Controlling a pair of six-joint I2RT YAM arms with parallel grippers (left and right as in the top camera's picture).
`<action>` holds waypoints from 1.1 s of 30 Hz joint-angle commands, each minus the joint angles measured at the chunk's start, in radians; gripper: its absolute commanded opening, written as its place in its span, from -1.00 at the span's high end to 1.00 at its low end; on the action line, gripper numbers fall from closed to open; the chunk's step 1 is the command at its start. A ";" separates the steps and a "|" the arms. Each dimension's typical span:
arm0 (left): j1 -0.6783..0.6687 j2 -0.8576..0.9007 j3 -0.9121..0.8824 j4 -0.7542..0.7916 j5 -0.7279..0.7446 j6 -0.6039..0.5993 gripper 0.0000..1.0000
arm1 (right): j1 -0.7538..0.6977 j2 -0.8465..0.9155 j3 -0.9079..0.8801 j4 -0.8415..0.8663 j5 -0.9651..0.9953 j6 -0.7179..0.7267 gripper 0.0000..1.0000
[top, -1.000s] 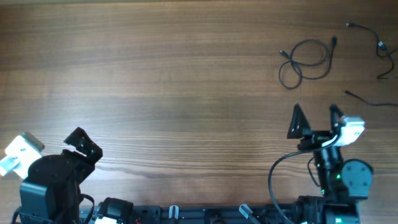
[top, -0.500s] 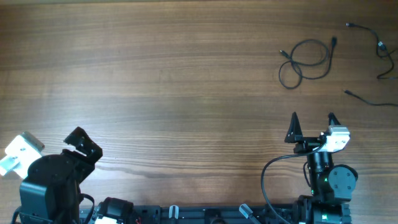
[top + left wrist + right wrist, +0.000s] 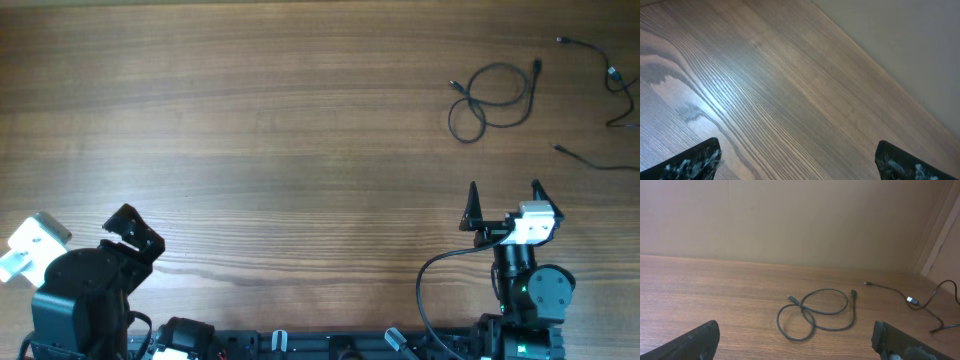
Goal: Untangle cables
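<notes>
Thin black cables lie apart at the far right of the wooden table. One looped cable [image 3: 490,98] forms a figure of two loops; it also shows in the right wrist view [image 3: 817,312]. A second cable [image 3: 608,72] runs along the right edge and shows in the right wrist view [image 3: 912,300]. A third strand [image 3: 590,160] lies nearer the front right. My right gripper [image 3: 503,200] is open and empty, well short of the looped cable. My left gripper [image 3: 130,230] is open and empty at the front left, over bare wood [image 3: 790,100].
The thicker black arm cable [image 3: 440,280] curves beside the right arm base. The table's far edge meets a plain wall in the right wrist view [image 3: 790,220]. The arm bases stand along the front edge.
My right arm has drawn back toward its base and straightened, its open gripper now pointing squarely at the far edge. The cables and the left arm have not moved.
</notes>
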 commanded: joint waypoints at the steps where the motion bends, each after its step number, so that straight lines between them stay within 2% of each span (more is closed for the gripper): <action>1: 0.004 -0.002 -0.003 0.002 -0.016 0.005 -1.00 | -0.005 -0.016 -0.009 0.004 0.017 -0.018 -0.99; 16: 0.004 -0.002 -0.003 0.002 -0.017 0.006 -1.00 | -0.005 -0.016 -0.009 0.009 0.009 -0.019 -0.99; 18: 0.004 -0.002 -0.003 -0.117 -0.051 0.127 -1.00 | -0.005 -0.016 -0.009 0.009 0.009 -0.019 -0.99; 19: 0.004 -0.002 -0.003 -0.227 -0.050 0.168 -1.00 | -0.005 -0.016 -0.009 0.009 0.009 -0.019 -0.99; 20: 0.004 -0.002 -0.003 -0.299 -0.047 0.166 -1.00 | -0.005 -0.016 -0.009 0.009 0.009 -0.019 -0.99; 28: 0.004 -0.004 -0.006 -0.294 -0.047 0.170 -1.00 | -0.005 -0.016 -0.009 0.009 0.009 -0.019 -0.99; 32: 0.004 -0.004 -0.006 -0.296 -0.061 0.296 -1.00 | -0.005 -0.016 -0.009 0.009 0.009 -0.019 -1.00; 33: 0.004 -0.004 -0.006 -0.296 -0.057 0.296 -1.00 | -0.005 -0.016 -0.009 0.009 0.009 -0.019 -0.99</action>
